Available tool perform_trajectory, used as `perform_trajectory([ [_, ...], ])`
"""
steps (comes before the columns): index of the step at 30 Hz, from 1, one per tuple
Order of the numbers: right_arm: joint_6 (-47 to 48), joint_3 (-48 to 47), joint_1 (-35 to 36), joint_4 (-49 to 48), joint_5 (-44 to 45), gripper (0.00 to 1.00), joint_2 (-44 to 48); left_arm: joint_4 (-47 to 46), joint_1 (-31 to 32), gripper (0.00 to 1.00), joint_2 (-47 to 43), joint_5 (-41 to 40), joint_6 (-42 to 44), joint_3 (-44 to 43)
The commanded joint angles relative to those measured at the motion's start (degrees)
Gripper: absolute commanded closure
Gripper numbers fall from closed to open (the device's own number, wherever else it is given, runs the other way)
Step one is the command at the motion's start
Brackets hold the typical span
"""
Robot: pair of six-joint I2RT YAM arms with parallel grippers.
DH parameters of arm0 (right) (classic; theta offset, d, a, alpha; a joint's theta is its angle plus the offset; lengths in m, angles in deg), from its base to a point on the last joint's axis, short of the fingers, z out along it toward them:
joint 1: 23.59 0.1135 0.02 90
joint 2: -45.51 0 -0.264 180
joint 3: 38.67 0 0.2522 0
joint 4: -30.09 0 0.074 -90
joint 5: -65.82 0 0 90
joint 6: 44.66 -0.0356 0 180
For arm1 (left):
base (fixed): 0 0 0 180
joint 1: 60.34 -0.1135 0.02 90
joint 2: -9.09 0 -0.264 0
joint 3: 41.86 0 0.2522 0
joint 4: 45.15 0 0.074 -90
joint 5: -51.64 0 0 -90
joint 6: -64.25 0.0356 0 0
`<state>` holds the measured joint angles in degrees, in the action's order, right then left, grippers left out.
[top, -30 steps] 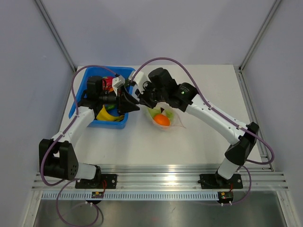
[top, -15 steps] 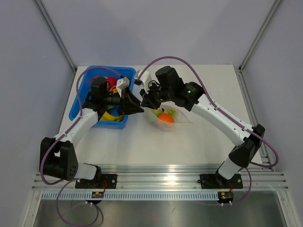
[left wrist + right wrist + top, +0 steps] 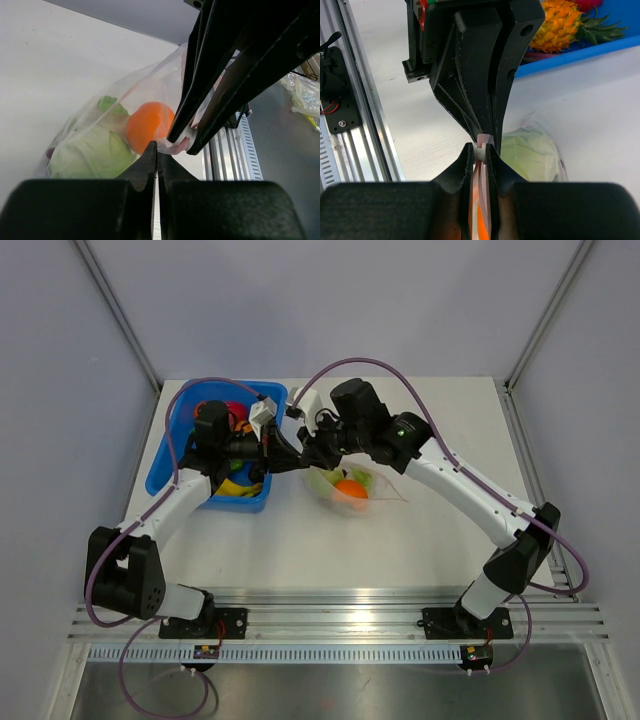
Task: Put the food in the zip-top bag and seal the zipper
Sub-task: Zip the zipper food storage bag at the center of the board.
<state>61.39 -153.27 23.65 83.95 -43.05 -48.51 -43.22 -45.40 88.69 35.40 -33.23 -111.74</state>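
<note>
Two robot arms met over the white surface [image 3: 440, 410], tip to tip at the mouth of the zip-top bag [image 3: 107, 112]. The right claw [image 3: 480, 150] was clamped on the zipper [image 3: 482, 140], lifting that edge. The left claw [image 3: 154, 147] was closed to a sliver, its tips against the same strip; whether it gripped the plastic could not be told. Inside the bag, just right of the blue tray [image 3: 170, 445], lay an orange [image 3: 149, 125] and a cabbage [image 3: 95, 152]. Bananas [image 3: 232, 487] sat in the tray.
</note>
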Motion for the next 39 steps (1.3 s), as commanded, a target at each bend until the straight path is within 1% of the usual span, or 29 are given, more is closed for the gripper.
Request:
perform_trajectory([
  [1,-0.6,0.2,0.2,-2.7,-0.8,1.00,3.0,-4.1,0.3,1.00,0.4,0.2,-0.7,-2.0],
  [5,-0.1,2.0,-0.2,-1.7,2.5,1.00,4.7,-4.7,0.2,1.00,-1.3,-3.5,-0.2,-0.7],
  [8,0.0,4.2,-0.6,-0.9,5.2,1.00,6.6,-9.0,-0.1,1.00,-2.5,-6.2,-2.1,1.4],
  [9,0.1,5.8,-0.7,-0.9,5.6,1.00,8.0,-11.1,-0.2,1.00,-2.6,-6.5,-3.3,1.9],
  [11,-0.2,7.5,-1.1,-0.9,6.7,1.00,9.3,-12.1,-0.3,1.00,-2.3,-6.6,-4.2,2.2],
  [15,-0.8,11.9,-1.8,-0.8,8.8,1.00,12.3,-11.7,-0.6,1.00,-2.0,-7.0,-4.6,1.7],
  [20,-1.8,15.2,-2.6,-0.5,11.4,1.00,15.1,-13.0,-1.5,1.00,-2.4,-7.7,-5.6,2.1],
  [24,-2.5,18.3,-3.6,-0.1,13.6,1.00,17.7,-13.5,-3.7,1.00,-3.0,-8.6,-6.8,2.0],
  [28,-4.1,22.8,-4.8,0.3,16.2,1.00,21.1,-15.1,-8.2,1.00,-3.1,-9.2,-9.2,1.9],
  [31,-6.0,26.0,-5.1,0.6,17.7,1.00,24.0,-15.6,-9.7,1.00,-2.8,-9.9,-9.6,1.5],
  [39,-11.7,33.5,-5.2,3.1,20.9,1.00,30.5,-15.4,-11.0,1.00,0.1,-10.7,-10.8,-0.3],
])
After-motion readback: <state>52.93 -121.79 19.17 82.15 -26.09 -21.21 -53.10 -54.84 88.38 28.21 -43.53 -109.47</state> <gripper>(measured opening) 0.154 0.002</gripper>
